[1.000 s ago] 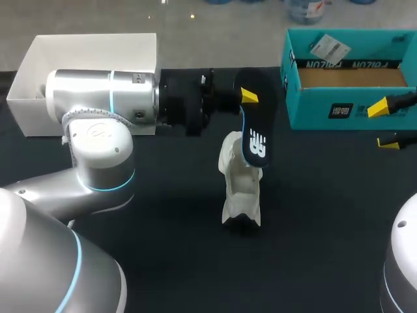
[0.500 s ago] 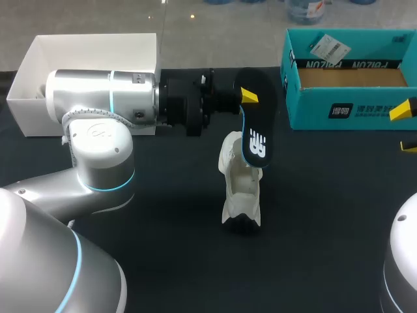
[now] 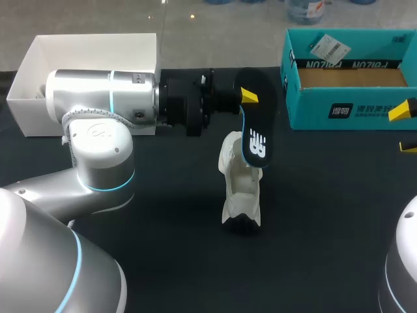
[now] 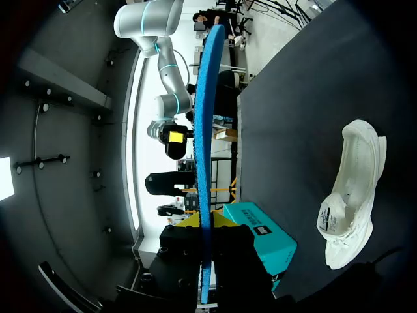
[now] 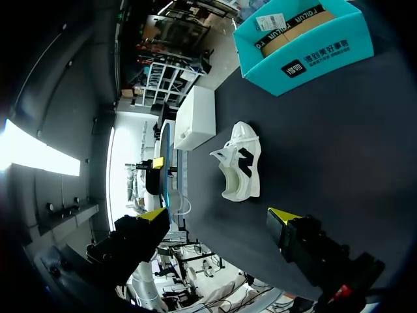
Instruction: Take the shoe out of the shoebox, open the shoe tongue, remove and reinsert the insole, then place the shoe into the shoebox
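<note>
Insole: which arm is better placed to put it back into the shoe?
Left. The left pincer is shut on the insole, held over the white shoe. The right pincer is open and empty, off by the teal shoebox.

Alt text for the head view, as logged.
The left end effector holds a dark insole near a white shoe at centre. A white box sits back left, a teal shoebox back right, the open right end effector beside it.

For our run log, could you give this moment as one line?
left gripper: shut on insole | right gripper: open | shoe: on table, outside box
</note>
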### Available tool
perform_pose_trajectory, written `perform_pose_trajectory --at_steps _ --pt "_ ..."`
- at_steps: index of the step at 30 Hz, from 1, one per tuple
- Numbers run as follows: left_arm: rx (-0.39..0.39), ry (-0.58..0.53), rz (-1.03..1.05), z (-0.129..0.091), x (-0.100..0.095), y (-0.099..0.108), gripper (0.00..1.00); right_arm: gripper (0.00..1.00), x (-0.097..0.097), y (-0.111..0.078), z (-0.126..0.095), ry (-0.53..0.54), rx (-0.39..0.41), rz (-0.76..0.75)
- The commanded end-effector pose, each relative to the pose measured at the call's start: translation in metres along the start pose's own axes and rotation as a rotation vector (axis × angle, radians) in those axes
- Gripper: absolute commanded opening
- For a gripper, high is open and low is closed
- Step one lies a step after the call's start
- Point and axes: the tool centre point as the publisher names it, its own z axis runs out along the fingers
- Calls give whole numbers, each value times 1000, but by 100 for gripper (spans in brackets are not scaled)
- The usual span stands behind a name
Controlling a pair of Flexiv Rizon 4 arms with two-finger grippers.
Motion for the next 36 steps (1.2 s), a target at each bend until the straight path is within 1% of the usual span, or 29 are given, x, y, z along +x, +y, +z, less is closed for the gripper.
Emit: perform_pose_trajectory --at_steps 1,7,8,10,13,17,18,19,22,24,25,30,36 --pt "-2 -1 1 1 0 0 0 100 0 -2 0 -2 -4 1" --pt "-2 -1 1 1 0 0 0 100 0 -2 0 -2 -4 1" --pt "-2 -17 -104 -1 -4 -5 0 100 0 -2 0 -2 -4 1" --pt "22 -22 -249 -8 -10 -16 0 100 0 -2 0 -2 -4 1" --pt "39 14 -418 -18 -17 -31 0 100 0 -2 0 -2 -4 1" --pt "75 103 -547 -28 -21 -46 0 100 0 -2 0 -2 -4 1" --pt "92 144 -585 -32 -20 -51 0 100 0 -2 0 -2 -4 1" --pt "98 161 -625 -33 -19 -53 0 100 0 -2 0 -2 -4 1" --pt "152 216 -734 -39 -14 -67 0 100 0 -2 0 -2 -4 1" --pt "170 256 -782 -41 -9 -74 0 100 0 -2 0 -2 -4 1" --pt "194 279 -833 -43 -7 -80 0 100 0 -2 0 -2 -4 1" --pt "243 310 -865 -46 2 -93 0 100 0 -2 0 -2 -4 1" --pt "242 310 -865 -45 4 -94 0 100 0 -2 0 -2 -4 1"
